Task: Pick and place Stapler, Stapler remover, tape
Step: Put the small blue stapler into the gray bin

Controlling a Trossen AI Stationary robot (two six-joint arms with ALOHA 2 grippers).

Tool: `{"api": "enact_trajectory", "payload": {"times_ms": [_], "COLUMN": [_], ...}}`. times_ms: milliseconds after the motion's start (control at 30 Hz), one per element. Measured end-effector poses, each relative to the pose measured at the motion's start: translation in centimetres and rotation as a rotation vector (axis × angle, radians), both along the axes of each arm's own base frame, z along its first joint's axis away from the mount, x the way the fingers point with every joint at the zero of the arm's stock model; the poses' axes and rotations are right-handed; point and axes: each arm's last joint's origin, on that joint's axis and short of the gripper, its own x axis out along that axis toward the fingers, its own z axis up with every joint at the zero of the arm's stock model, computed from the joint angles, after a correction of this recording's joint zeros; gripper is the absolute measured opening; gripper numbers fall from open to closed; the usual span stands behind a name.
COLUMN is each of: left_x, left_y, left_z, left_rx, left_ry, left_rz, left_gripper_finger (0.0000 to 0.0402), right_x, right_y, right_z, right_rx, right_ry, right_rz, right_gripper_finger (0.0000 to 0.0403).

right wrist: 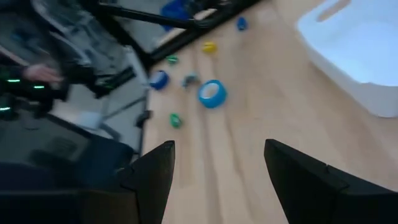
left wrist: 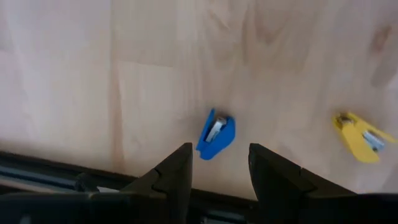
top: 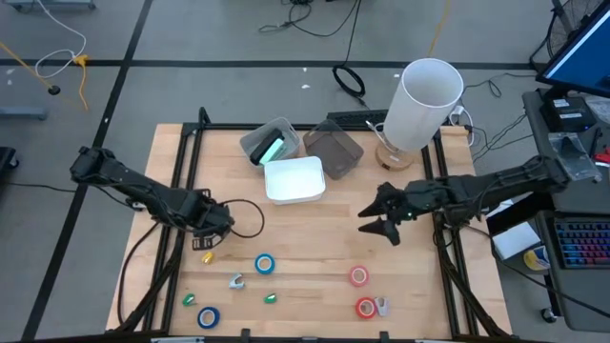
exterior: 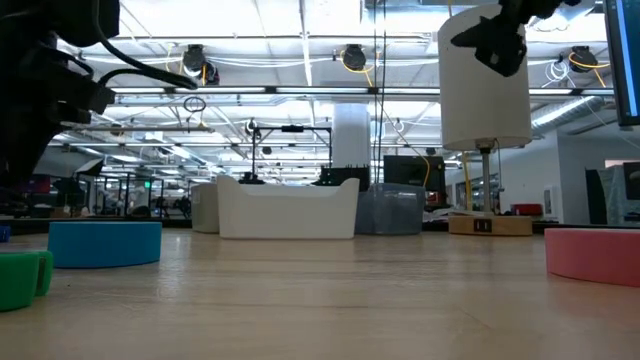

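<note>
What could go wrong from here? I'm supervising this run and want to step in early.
The left gripper hangs open over a small blue stapler close to the table's edge rail; a misjudged close might nudge it against the rail. A yellow stapler lies nearby and might be knocked. The right gripper hangs open, far from the red tape rolls.

No legible text, label, brand, number or sign is showing in any view. The monitor (top: 583, 48) at the room's edge is displaying only a blue screen, with no characters readable.
</note>
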Motion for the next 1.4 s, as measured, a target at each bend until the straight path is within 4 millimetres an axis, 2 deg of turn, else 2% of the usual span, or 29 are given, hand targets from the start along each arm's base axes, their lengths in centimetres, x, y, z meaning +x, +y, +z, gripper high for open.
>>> {"api": "enact_trajectory", "payload": {"times_ms": [233,467,700,800,1100,1400], "left_x": [0.0,0.0,-0.8,-0.8,-0.8,-0.7], "left_y": [0.0,0.0,-0.1,-0.2,-0.1,-0.1], "left_z": [0.0,-0.1,-2.1,-2.3,-2.3,-2.3], "left_rx": [-0.023,-0.038,-0.144,-0.159,-0.132,-0.121], "left_ry": [0.01,0.017,0.058,0.058,0.048,0.045], "left_rz": [-0.087,-0.181,-0.143,-0.117,-0.115,-0.115], "left_gripper_finger": [0.0156,0.0156,0.0156,0.0156,0.0156,0.0156], "right_x": [-0.8,-0.9,-1.3,-1.6,-4.1,-6.3], "right_y": [-0.1,-0.1,-0.2,-0.2,-0.9,-1.6], "right_z": [-0.7,-1.3,-3.8,-4.0,-2.7,-4.2], "right_rx": [0.044,-0.008,-0.052,-0.058,-0.149,-0.095], "right_ry": [-0.06,-0.057,0.007,0.003,-0.154,-0.194], "right_rz": [0.025,0.045,0.06,0.061,0.048,-0.04], "right_gripper_finger": [0.0241,0.0244,0.024,0.0241,0.0242,0.0241]}}
